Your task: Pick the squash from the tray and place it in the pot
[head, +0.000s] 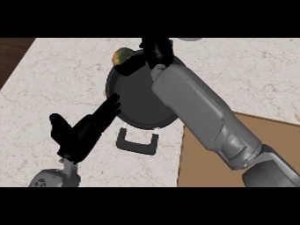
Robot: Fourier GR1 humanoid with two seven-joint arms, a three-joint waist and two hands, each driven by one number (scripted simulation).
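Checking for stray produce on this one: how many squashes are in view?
1. The squash is in the right hand above the pot's far rim. The right forearm covers part of the pot and tray, so another could be hidden.

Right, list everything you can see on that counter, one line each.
counter: one, pale marbled, fills most of the view
wood surface: one, dark brown, upper left beyond the counter's edge
pot: one, dark grey, centre of the counter, handle toward the robot
squash: one, green and orange, at the pot's far rim, beside the right hand
tray: one, brown, lower right, partly hidden by the right forearm
left hand: one, black, open, just left of the pot
right hand: one, black, at the pot's far rim, its grey forearm crossing the pot
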